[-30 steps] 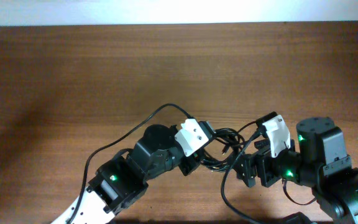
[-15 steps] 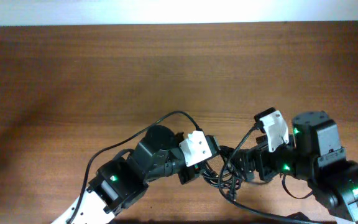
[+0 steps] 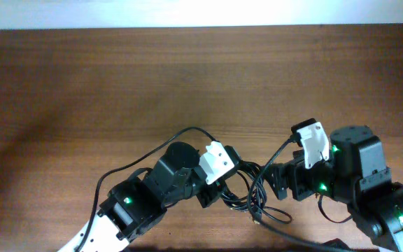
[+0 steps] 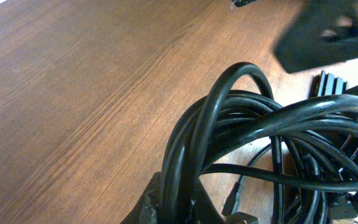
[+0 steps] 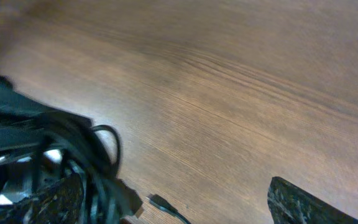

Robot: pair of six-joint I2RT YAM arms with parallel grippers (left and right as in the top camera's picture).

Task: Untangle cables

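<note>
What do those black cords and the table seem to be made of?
The cables look rubber or plastic-sheathed: smooth, faintly glossy black, bending in loose loops. The table looks like wood or wood veneer: brown, streaked grain, dull sheen.

Looks like a robotics lab (plain wooden table (image 3: 117,84), white wall (image 3: 187,10)).

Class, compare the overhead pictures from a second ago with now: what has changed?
The left gripper, shut on the cables, drew back toward the robot's side, dragging the tangle with it. The right gripper stayed open beside the tangle, holding nothing.
</note>
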